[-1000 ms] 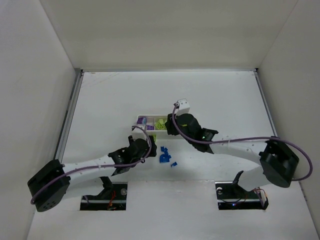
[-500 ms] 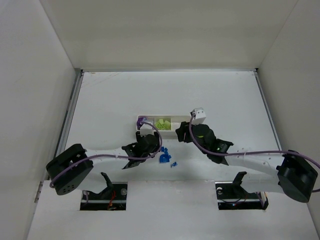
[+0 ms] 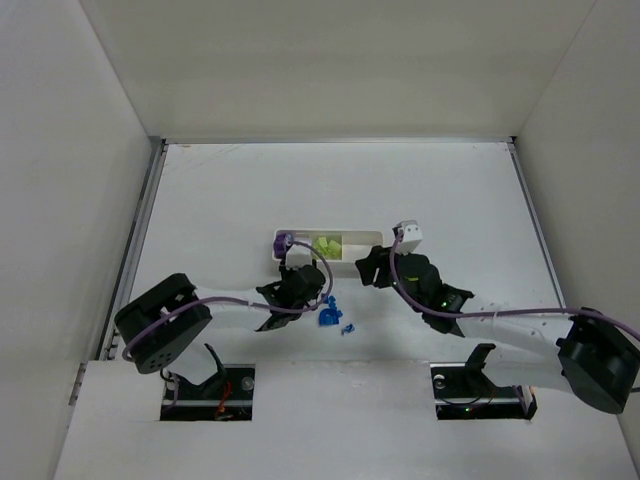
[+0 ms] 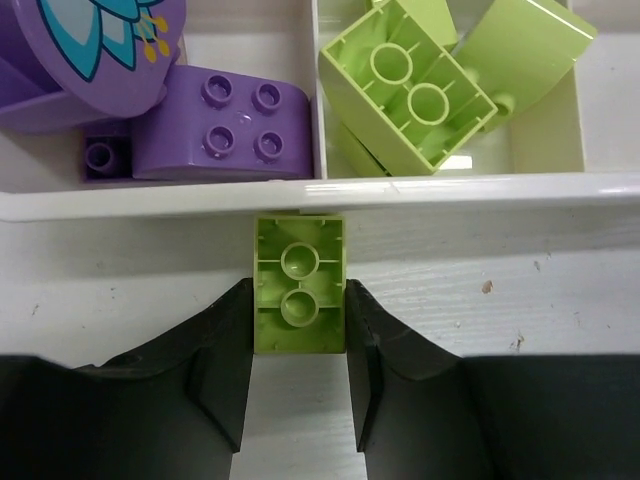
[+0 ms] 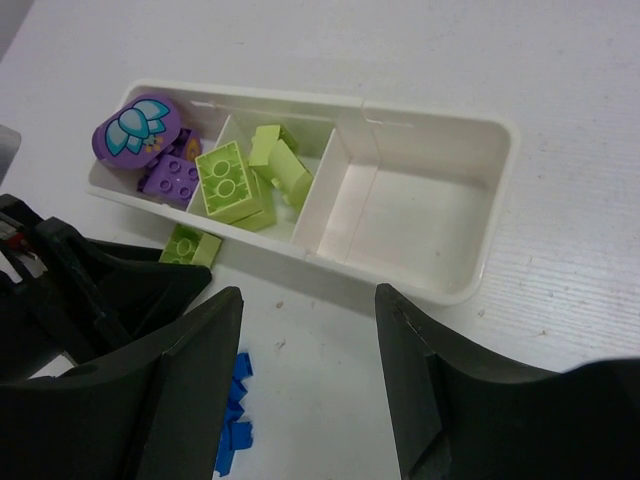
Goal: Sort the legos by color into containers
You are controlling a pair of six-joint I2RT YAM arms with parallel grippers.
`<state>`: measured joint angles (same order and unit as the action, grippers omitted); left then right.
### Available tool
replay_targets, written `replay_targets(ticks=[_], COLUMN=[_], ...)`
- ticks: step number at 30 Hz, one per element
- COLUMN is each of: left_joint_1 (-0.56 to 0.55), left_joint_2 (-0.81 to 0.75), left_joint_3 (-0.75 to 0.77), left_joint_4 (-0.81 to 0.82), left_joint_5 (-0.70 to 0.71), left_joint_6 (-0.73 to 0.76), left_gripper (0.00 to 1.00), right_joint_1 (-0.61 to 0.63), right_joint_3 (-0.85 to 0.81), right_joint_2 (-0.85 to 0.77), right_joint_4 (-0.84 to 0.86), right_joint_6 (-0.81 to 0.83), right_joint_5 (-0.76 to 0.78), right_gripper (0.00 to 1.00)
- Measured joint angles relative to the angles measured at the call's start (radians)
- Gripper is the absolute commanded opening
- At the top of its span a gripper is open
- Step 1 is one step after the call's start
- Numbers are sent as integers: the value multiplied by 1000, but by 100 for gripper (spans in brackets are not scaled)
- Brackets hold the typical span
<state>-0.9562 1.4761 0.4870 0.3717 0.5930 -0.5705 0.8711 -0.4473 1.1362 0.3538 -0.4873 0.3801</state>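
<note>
Top view: the white tray (image 3: 362, 244) lies between the two arms. The left gripper (image 3: 300, 287) sits at the tray's near side and the right gripper (image 3: 372, 266) at its near right corner. The blue legos (image 3: 330, 313) lie loose on the table, near the tray's front wall. Left wrist view: the left gripper (image 4: 299, 310) is closed to brick width on a lime brick (image 4: 299, 280), which sits just outside the tray's front wall, below a divider. Purple pieces (image 4: 225, 125) occupy one compartment and lime pieces (image 4: 410, 95) the next. Right wrist view: the right gripper (image 5: 308, 330) is wide open and holds nothing, and the tray's third compartment (image 5: 420, 215) is bare. Judged progress: purple and lime appear largely sorted, one lime brick awaits deposit, and no blue has been placed.
</note>
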Motion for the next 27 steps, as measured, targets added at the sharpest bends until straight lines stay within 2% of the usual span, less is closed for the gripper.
replay_targets(ticks=[4,10,14,17,22,27], left_joint_1=[-32,-98,-74,-14,71,138], left_joint_2=[-39,-312,-411,-349,-151,-23], left_joint_3=[-2,-3,39,117,237,267], left_joint_4=[-23,-157,-203,-203,-167,-141], left_joint_5=[10,10,-27,-80,-175,-243], left_joint_6=[3,-16,-32,-33,-29,-28], left_gripper=[16,17,18,18,18,19], right_joint_1=[0,-33,-68,-87,-116,-138], right_joint_3=[0,24,32,42,62,72], right_joint_2=[-2,-57,-84,-85,-95,-100], right_joint_4=[7,13,19,18,18,18], right_joint_6=[-6,-11,-23,-34,-45,-58], right_joint_5=[-9,-19,-21,-22,-22,-23], right_gripper=[62,61,61,61,61,61])
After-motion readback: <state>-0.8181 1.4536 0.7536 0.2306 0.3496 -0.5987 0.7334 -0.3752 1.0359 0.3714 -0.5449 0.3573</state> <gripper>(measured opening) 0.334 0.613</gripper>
